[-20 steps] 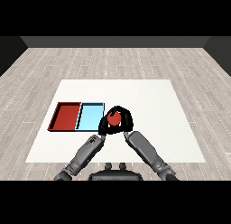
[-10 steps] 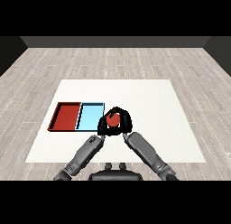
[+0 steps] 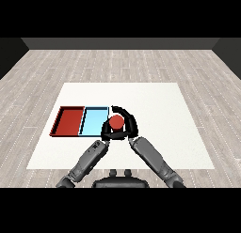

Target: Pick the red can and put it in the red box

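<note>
Two trays lie side by side at centre left of the frame on the white table [image 3: 155,100]: the red tray [image 3: 68,121] on the left, the light blue tray [image 3: 93,121] touching it on the right. Both forearms enter from the lower corners and meet just right of the light blue tray, near frame centre.

Red can [image 3: 116,121]: located between the two hands, just beside the right edge of the light blue tray, outside both trays. Whether it rests on the table or is lifted cannot be told.

Right hand [image 3: 129,124]: fingers curled round the can, arching over its upper and right sides.

Left hand [image 3: 108,132]: positioned at the lower left of the can, close against it. Its finger state cannot be told; the dark shapes of both hands merge there.
</note>
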Controlling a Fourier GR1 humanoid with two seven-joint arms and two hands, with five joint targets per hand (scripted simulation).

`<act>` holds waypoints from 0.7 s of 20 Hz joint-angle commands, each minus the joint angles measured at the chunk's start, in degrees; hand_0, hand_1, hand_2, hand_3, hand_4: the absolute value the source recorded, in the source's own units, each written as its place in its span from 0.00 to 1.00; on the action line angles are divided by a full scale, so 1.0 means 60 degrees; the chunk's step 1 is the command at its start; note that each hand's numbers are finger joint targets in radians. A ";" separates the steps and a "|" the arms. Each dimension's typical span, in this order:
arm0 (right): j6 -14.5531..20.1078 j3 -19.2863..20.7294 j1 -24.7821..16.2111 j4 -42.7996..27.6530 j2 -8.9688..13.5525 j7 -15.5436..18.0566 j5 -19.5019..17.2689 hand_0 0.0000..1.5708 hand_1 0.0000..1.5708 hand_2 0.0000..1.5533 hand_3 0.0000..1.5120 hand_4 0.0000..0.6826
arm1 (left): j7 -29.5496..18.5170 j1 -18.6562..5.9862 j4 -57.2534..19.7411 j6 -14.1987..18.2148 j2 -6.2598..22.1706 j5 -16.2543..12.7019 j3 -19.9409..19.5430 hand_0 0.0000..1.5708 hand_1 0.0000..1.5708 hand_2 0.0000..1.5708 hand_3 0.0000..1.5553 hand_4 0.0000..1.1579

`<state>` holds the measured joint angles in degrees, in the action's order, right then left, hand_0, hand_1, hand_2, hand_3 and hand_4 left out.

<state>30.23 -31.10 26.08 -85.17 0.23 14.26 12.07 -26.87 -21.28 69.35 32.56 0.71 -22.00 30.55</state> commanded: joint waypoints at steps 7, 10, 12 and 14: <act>-0.0548 0.0550 -0.0580 -0.0285 -0.0036 -0.0559 -0.0605 0.00 0.00 0.00 0.00 0.00 | 0.0093 -0.0149 0.0025 -0.0186 -0.0113 0.0342 -0.0534 1.00 1.00 1.00 0.96 0.98; -0.0405 0.0293 -0.1239 -0.0107 -0.0037 0.0454 -0.0448 0.00 0.00 0.00 0.00 0.00 | 0.0619 0.0442 0.1277 0.0551 -0.0014 0.0979 0.0062 1.00 1.00 1.00 0.96 0.98; 0.0069 -0.0116 -0.0699 -0.0788 -0.0037 -0.0840 -0.0642 0.00 0.00 0.00 0.00 0.00 | 0.0353 -0.0358 0.0176 0.0416 -0.0116 0.0549 -0.0189 1.00 1.00 1.00 0.95 0.98; 0.0404 -0.0144 -0.0302 -0.0889 -0.0037 -0.1222 -0.0463 0.00 0.00 0.00 0.00 0.00 | 0.0024 0.0012 0.0076 0.0133 -0.0117 0.0662 -0.0525 1.00 1.00 1.00 0.95 0.98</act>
<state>29.79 -30.12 23.31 -87.66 0.08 10.51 9.55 -25.92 -21.38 70.96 34.30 0.21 -18.88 29.24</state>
